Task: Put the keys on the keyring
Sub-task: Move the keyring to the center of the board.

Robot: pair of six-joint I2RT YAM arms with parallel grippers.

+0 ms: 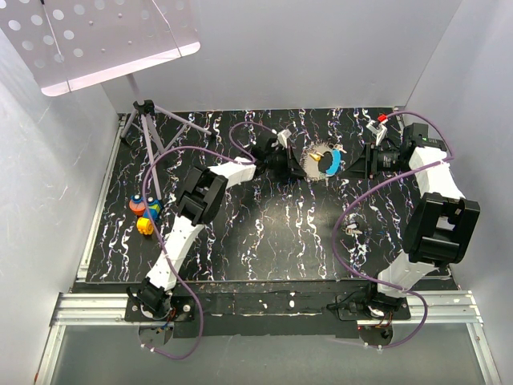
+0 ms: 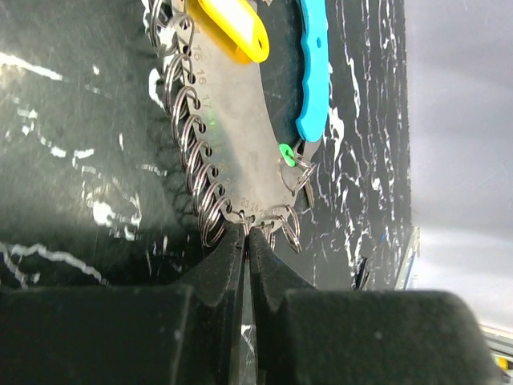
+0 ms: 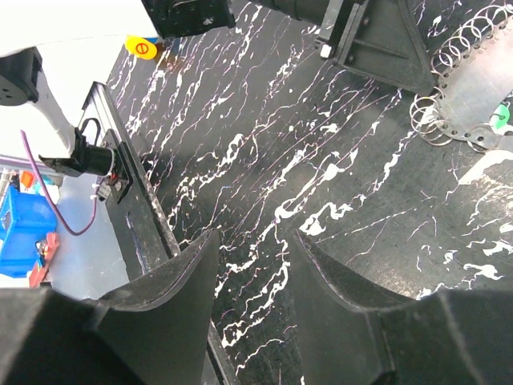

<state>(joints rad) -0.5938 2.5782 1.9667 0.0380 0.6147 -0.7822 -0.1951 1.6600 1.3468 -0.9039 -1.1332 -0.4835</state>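
**Keys** (image 2: 314, 72): blue, yellow and a small green plastic head, lying on and beside a grey disc (image 2: 240, 136). In the overhead view the group sits in the upper centre of the frame.

**Keyrings** (image 2: 210, 212): wire loops threaded in a row through holes along the disc's curved edge.

**Left hand** (image 2: 247, 234): fingers pressed together, tips touching the disc's rim among the loops. Whether a loop is pinched between them cannot be told.

**Right hand** (image 3: 256, 241): fingers apart, holding nothing, above bare surface just right of the disc in the overhead view.

**Surface** (image 1: 264, 233): black with white marbling, with a wide open stretch through the centre and lower frame.

**Small metal piece** (image 1: 353, 229): lies alone, right of centre.

**Small coloured objects** (image 1: 144, 212): clustered near the left edge.

**Tripod** (image 1: 148, 120): stands at upper left.

**Aluminium rail** (image 1: 264, 309): bounds the lower edge.

**White walls** (image 1: 321, 48): enclose the other three sides.
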